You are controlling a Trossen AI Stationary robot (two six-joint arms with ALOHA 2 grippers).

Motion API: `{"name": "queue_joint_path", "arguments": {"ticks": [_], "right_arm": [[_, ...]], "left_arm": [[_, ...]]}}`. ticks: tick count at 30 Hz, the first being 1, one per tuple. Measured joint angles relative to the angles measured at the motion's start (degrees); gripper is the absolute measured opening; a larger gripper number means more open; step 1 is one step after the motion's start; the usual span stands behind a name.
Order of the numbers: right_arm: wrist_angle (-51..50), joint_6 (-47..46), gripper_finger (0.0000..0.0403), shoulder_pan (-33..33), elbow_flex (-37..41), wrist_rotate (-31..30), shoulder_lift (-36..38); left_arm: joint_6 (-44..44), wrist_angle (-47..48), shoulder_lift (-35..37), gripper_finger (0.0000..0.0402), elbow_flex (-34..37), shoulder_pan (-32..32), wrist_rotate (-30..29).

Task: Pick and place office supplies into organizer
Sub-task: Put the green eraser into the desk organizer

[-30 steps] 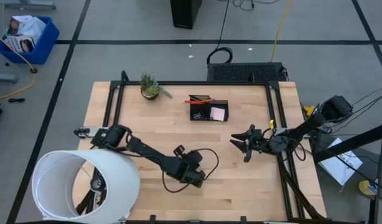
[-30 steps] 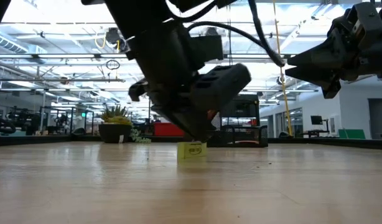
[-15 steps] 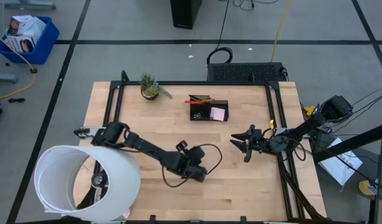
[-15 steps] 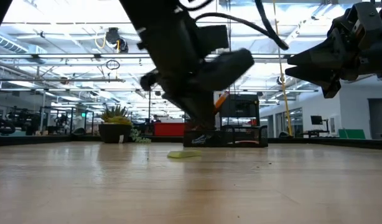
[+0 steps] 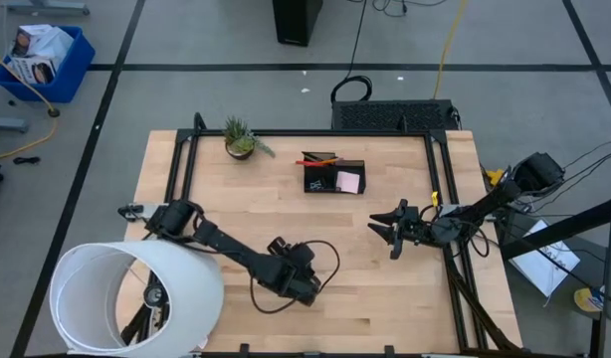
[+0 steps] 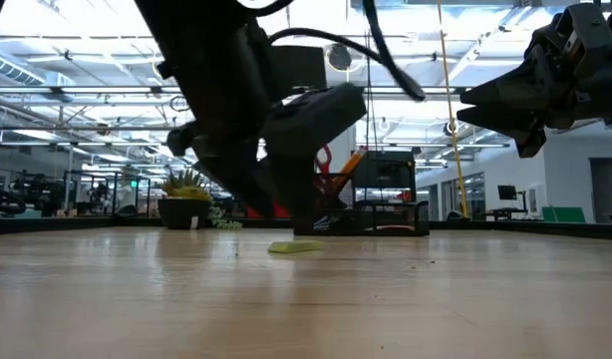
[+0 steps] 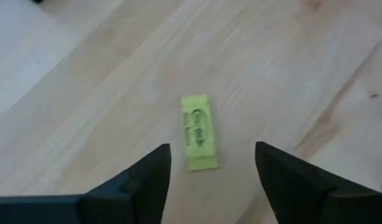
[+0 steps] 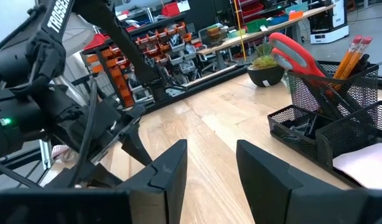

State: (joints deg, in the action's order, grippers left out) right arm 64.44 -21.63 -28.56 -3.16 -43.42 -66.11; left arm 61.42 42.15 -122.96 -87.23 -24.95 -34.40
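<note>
Yellow-green piece (image 7: 198, 132): lies flat on the wooden table (image 5: 385, 288), free, between the left gripper's (image 7: 211, 168) 2 wide-spread fingers.

Organizer (image 5: 333, 177): at the table's far middle; holds red-handled scissors (image 8: 295, 55), orange pencils (image 8: 351, 55) and a pink sticky-note pad (image 5: 349, 182).

Right gripper (image 5: 388, 228): raised at the right, jaws parted, empty.

Both arms are dark, nearly black, built of slim tubes joined by chunky rounded joints. The left arm (image 5: 226, 247) carries a thin black cable looping loose beside its wrist. Its gripper (image 7: 209, 180) ends in two flat, tapered black fingers. The right arm (image 5: 485, 204) has similar wedge-shaped fingers (white block lettering shows on the left arm's link, seen from there).
</note>
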Motion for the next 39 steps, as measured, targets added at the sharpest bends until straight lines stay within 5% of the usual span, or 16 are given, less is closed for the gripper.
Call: {"name": "queue_joint_path", "arguments": {"ticks": [31, 39], "right_arm": [[0.01, 0.0, 0.0132, 0.0, -0.02, 0.0, 0.0], [0.01, 0.0, 0.0132, 0.01, 0.0, 0.0, 0.0]], "left_arm": [[-0.63, -8.33, 0.11, 0.0222, 6.04, 3.34, 1.61], [0.18, -9.43, 0.04, 0.0148, 6.04, 3.34, 2.51]]}}
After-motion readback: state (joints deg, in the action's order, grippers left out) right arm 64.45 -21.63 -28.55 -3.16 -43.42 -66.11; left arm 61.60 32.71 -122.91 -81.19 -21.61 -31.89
